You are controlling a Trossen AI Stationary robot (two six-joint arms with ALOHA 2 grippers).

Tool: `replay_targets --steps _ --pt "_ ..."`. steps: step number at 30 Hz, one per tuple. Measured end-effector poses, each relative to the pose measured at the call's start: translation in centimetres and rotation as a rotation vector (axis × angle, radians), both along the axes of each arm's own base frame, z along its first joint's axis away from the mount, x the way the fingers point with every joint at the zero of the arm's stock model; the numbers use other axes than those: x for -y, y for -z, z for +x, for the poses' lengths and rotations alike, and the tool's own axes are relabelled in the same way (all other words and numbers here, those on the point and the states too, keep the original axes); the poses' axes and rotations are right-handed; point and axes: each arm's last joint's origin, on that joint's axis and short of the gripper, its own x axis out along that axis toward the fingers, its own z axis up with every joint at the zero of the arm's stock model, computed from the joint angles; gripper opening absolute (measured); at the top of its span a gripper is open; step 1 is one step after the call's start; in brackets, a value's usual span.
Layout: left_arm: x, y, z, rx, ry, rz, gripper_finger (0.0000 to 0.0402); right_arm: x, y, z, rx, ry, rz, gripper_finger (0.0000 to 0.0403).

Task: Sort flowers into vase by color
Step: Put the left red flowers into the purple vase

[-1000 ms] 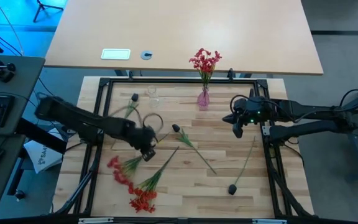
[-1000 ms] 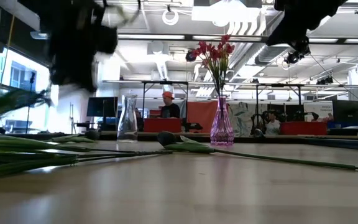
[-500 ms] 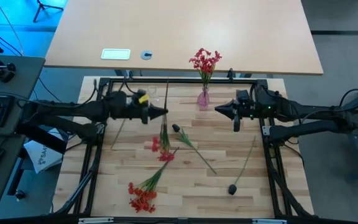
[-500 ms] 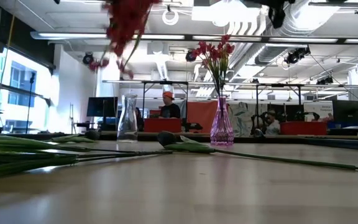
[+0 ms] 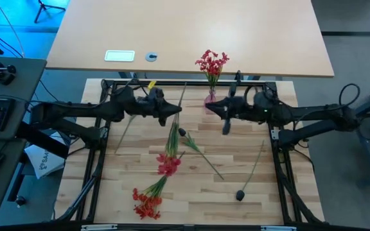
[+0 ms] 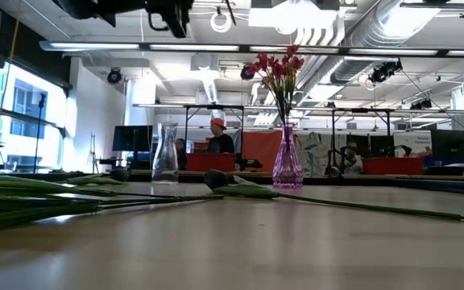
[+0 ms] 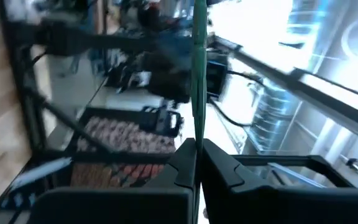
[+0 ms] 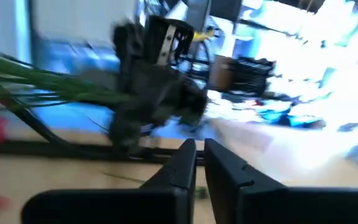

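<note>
The left gripper (image 5: 172, 113) is up in the air over the far part of the table (image 5: 191, 192). Its fingers pinch the green stem of a red spray (image 5: 169, 154), and the red blossoms hang down over the middle of the table.

The right gripper (image 5: 218, 111) is near the pink vase (image 5: 210, 99). Its fingers are pressed close together, with just a thin gap and nothing in them.

The pink vase stands at the far edge and holds red flowers (image 5: 211, 63). A clear vase (image 6: 165, 151) stands to its left.

Another red spray (image 5: 148, 199) lies at the near left. Dark buds lie on the wood: one in the middle (image 5: 182, 133) and one at the near right (image 5: 240, 194).

No writing can be read.
</note>
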Motion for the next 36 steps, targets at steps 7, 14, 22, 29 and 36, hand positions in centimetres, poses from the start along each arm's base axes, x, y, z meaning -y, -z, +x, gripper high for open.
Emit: replay_targets --steps 7,14,22,29,36 --pt "-0.1 1.3 1.0 -0.051 0.056 -0.065 0.0000 -0.4 -2.6 2.1 -0.226 0.172 -0.375 0.0088" --pt "-0.1 1.3 1.0 -0.052 0.059 -0.076 0.0000 -0.5 -2.4 3.8 -0.398 0.131 -0.617 0.0146" --pt "0.2 0.4 1.1 -0.030 0.068 -0.077 0.0000 -0.8 -0.3 7.1 -0.505 0.071 -0.839 0.0181" --pt "0.2 0.5 1.2 -0.043 0.062 -0.040 0.0000 -1.1 -0.1 8.7 -0.418 0.127 -0.855 0.0172" --pt "-0.1 0.6 1.1 -0.049 0.044 -0.019 0.0000 -2.0 0.2 8.7 -0.424 0.074 -0.855 0.0148"
